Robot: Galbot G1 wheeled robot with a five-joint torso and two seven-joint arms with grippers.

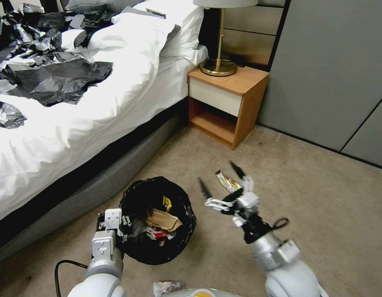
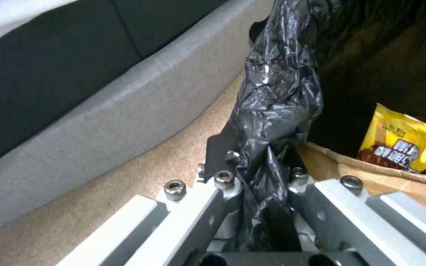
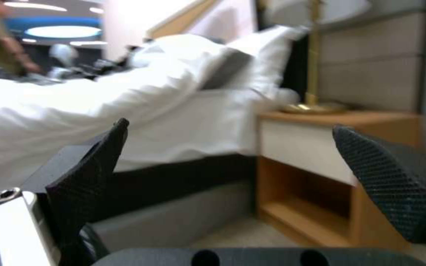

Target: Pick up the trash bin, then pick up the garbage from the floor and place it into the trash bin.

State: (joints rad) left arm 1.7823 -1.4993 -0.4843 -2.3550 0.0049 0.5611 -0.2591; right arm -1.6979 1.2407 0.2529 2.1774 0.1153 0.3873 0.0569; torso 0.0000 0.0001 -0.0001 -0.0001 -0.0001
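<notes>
Left gripper [image 1: 119, 231] is clamped on the rim of the trash bin [image 1: 158, 220] at its left side; in the left wrist view its fingers [image 2: 223, 155] pinch a fold of the glossy black bag liner [image 2: 277, 92]. Bin sits over the carpet [image 1: 323, 206] just beside the grey bed base [image 1: 96, 181]. Inside it — a brown paper bag [image 1: 164, 220], a yellow snack wrapper [image 2: 400, 142], some red-and-white litter beneath. Right gripper [image 1: 222, 179] hangs in the air to the right of the bin, jaws spread wide and empty, pointed toward the wooden nightstand [image 1: 228, 105]. A foil snack wrapper [image 1: 227, 181] lies on the carpet just beyond its fingertips. Crumpled foil wrapper [image 1: 168, 286] on the floor near the robot's base.
</notes>
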